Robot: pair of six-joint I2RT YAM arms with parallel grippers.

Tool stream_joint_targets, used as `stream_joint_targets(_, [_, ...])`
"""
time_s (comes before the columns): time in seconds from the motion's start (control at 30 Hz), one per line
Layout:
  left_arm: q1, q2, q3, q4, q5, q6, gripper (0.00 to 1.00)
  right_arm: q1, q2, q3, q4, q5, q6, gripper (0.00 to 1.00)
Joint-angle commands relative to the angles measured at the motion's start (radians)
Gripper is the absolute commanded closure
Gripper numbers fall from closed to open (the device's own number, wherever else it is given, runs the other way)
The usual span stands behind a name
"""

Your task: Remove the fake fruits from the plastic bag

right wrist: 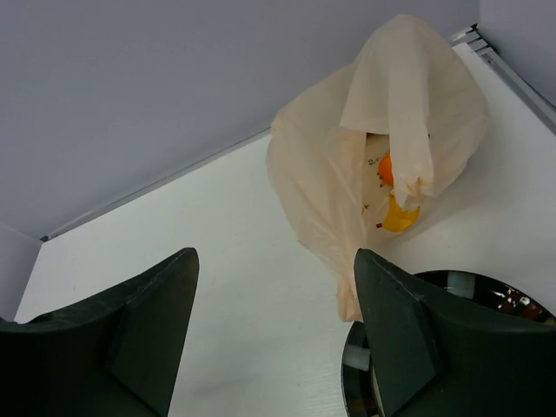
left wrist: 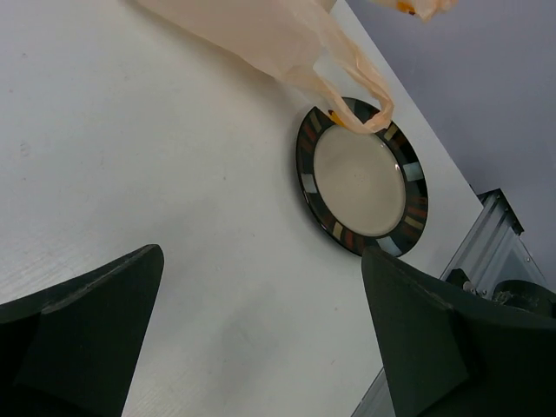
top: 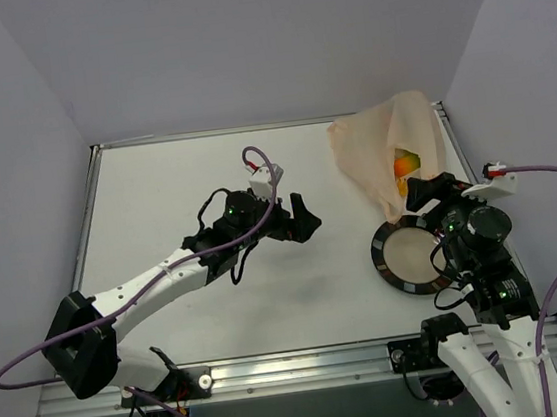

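The pale peach plastic bag (top: 393, 150) lies at the table's far right; it also shows in the right wrist view (right wrist: 347, 174) and the left wrist view (left wrist: 261, 35). Inside its opening I see an orange-green mango (top: 406, 164) and, in the right wrist view, an orange piece (right wrist: 386, 169) and a yellowish piece (right wrist: 398, 217). The other fruits are hidden. My left gripper (top: 300, 218) is open and empty above the table's middle. My right gripper (top: 436, 191) is open and empty, just in front of the bag, above the plate's far edge.
A black-rimmed round plate (top: 385, 257) with a pale centre sits at the right in front of the bag; the bag's handle touches its rim (left wrist: 347, 117). Walls close in the table on the left, back and right. A metal rail runs along the near edge.
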State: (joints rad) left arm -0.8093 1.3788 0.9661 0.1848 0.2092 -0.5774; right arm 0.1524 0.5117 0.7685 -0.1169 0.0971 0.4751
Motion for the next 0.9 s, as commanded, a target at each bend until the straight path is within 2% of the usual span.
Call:
stream_joint_targets(0.0, [0.005,0.005,0.074,0.074,-0.01,-0.019,0.04,0.006,-0.007,0.046,-0.021,0.099,0.002,0.32])
stream_joint_targets(0.2, [-0.019,0.095,0.134,0.157,0.033,-0.059,0.06,0.006,-0.015,0.019,-0.029,0.173,0.0,0.32])
stream_joint_targets(0.43, [-0.168,0.273,0.381,-0.001,-0.039,0.105,0.03,0.003,0.019,-0.015,-0.041,0.265,0.008,0.34])
stream_joint_targets(0.6, [-0.275,0.411,0.569,-0.142,-0.154,0.275,0.04,-0.002,0.089,-0.014,-0.038,0.34,-0.007,0.37])
stream_joint_targets(0.87, [-0.283,0.621,0.784,-0.255,-0.172,0.356,0.05,-0.1,0.24,0.022,0.009,0.265,-0.029,0.38])
